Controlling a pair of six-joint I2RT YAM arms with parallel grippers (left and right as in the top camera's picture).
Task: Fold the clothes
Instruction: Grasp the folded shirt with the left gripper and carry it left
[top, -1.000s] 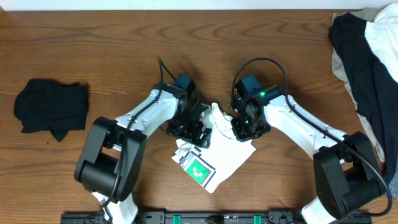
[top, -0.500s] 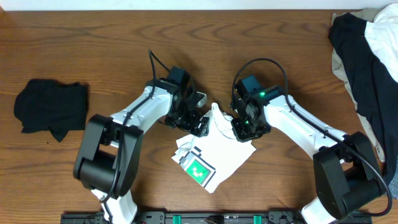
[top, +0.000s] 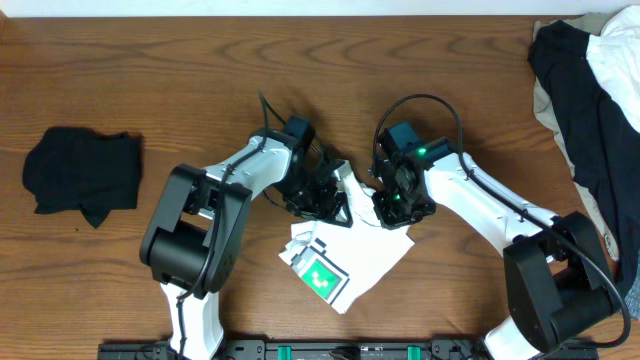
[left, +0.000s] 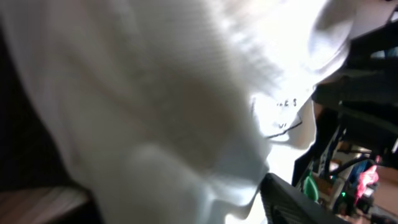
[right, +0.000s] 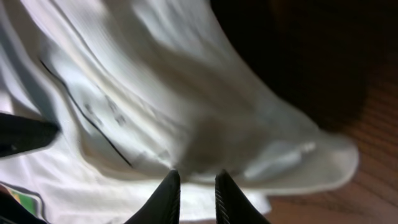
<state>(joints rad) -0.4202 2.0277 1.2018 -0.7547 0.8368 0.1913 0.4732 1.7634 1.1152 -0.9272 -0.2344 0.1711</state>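
The white T-shirt (top: 362, 250) lies folded small at the table's middle, with its green-and-white square print (top: 320, 272) at the front left. My left gripper (top: 332, 196) is at the shirt's upper left edge. White cloth (left: 186, 93) fills the left wrist view. Only one dark finger (left: 292, 200) shows, far off to the right, so the jaws look open with cloth between them. My right gripper (top: 392, 206) is at the shirt's upper right edge. Its fingers (right: 194, 182) are nearly together on a fold of the shirt (right: 155, 106).
A small black folded garment (top: 82, 172) lies at the far left. A large black garment heaped with pale cloth (top: 590, 110) fills the right edge. Bare wooden table (top: 180, 80) surrounds the shirt.
My left gripper moved slightly right along the shirt's upper left edge. The right arm and the shirt's body stayed still.
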